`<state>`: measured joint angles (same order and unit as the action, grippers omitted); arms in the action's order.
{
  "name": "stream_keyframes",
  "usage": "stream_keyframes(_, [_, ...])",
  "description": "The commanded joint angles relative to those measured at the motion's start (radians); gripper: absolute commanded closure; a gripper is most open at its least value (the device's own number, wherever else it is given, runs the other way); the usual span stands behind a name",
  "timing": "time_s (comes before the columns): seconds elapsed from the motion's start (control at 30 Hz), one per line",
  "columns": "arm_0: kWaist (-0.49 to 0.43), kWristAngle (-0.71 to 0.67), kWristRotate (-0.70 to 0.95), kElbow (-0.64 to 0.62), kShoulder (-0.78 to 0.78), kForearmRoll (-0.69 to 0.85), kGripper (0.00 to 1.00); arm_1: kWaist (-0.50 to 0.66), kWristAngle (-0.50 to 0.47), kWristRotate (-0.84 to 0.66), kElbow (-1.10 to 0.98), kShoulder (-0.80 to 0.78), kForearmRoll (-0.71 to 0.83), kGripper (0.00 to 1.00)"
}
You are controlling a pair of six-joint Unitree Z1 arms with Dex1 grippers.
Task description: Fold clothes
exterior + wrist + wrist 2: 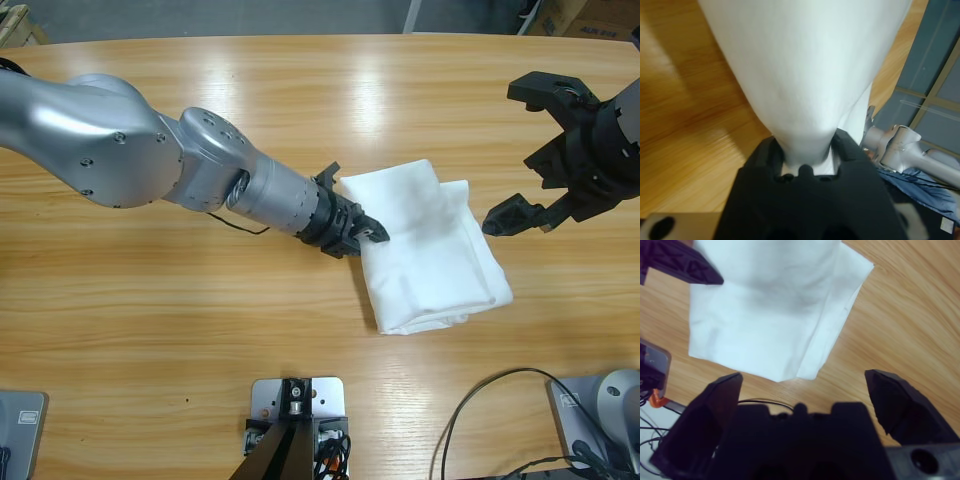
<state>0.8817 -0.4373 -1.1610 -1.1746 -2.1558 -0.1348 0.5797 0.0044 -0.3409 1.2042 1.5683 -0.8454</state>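
A white T-shirt (432, 248) lies folded into a thick, roughly square bundle on the wooden tabletop (200, 310), right of the middle, with its layered edges showing along the right side and near corner. The left arm (150, 150) comes in from the left edge and reaches across to the bundle's left edge, where the left hand (365, 232) is clenched on a pinch of the cloth. In the left wrist view the white fabric (805, 75) funnels down into the narrow gap between the two black jaws and fills the upper middle of the frame, with bare wood on the left and a silver arm section (905, 150) past the cloth on the right. The right hand (540, 160) sits at the right edge of the high view, just beside the shirt's right side but apart from it, its jaws spread wide and grasping nothing; one black tip points at the cloth's right edge without touching. The right wrist view looks down between those spread jaws at the folded shirt (770, 315), whose stacked layers end in a corner near the frame's middle. A black cable (490, 400) curls on the wood near the bottom right.
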Motion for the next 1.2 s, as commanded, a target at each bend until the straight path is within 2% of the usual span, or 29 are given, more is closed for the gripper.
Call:
stream_keyframes(0.03, [0.028, -0.003, 0.049, 0.025, -0.072, -0.001, 1.0, -0.003, -0.001, -0.015, -0.036, -0.02, -0.007, 0.0])
stream_keyframes(0.13, [0.009, 0.012, 0.063, 0.075, -0.024, 0.034, 1.0, -0.003, -0.003, -0.015, -0.042, -0.017, 0.0, 0.0])
stream_keyframes(0.23, [-0.052, 0.035, 0.101, 0.188, 0.058, 0.07, 1.0, -0.003, 0.001, -0.015, -0.042, -0.007, 0.023, 0.0])
stream_keyframes(0.37, [-0.166, 0.064, 0.15, 0.362, 0.186, 0.069, 1.0, -0.003, 0.007, -0.008, -0.03, 0.012, 0.035, 0.0])
stream_keyframes(0.5, [-0.317, 0.091, 0.186, 0.521, 0.342, 0.069, 1.0, -0.001, 0.04, 0.042, -0.028, 0.033, 0.039, 0.0])
stream_keyframes(0.6, [-0.415, 0.099, 0.207, 0.587, 0.438, 0.105, 1.0, 0.0, 0.057, 0.055, -0.03, 0.043, 0.039, 0.0])
stream_keyframes(0.7, [-0.43, 0.112, 0.176, 0.593, 0.49, 0.115, 1.0, 0.0, 0.062, 0.083, -0.03, 0.045, 0.039, 0.0])
stream_keyframes(0.73, [-0.414, 0.113, 0.163, 0.578, 0.493, 0.112, 0.544, 0.0, 0.065, 0.101, -0.031, 0.047, 0.039, 0.0])
stream_keyframes(0.77, [-0.376, 0.116, 0.145, 0.556, 0.494, 0.103, 0.044, 0.0, 0.068, 0.106, -0.032, 0.05, 0.039, 0.0])
stream_keyframes(0.93, [-0.214, 0.113, 0.003, 0.467, 0.477, 0.084, 0.023, 0.035, 0.09, 0.109, -0.025, 0.056, 0.047, 0.0])
stream_keyframes(1.13, [-0.16, 0.077, -0.036, 0.467, 0.449, 0.086, 0.023, 0.072, 0.092, 0.143, 0.008, 0.079, 0.045, 0.0])
stream_keyframes(1.2, [-0.155, 0.08, 0.034, 0.431, 0.479, 0.09, 0.023, 0.084, 0.097, 0.145, 0.025, 0.081, 0.05, 0.0])
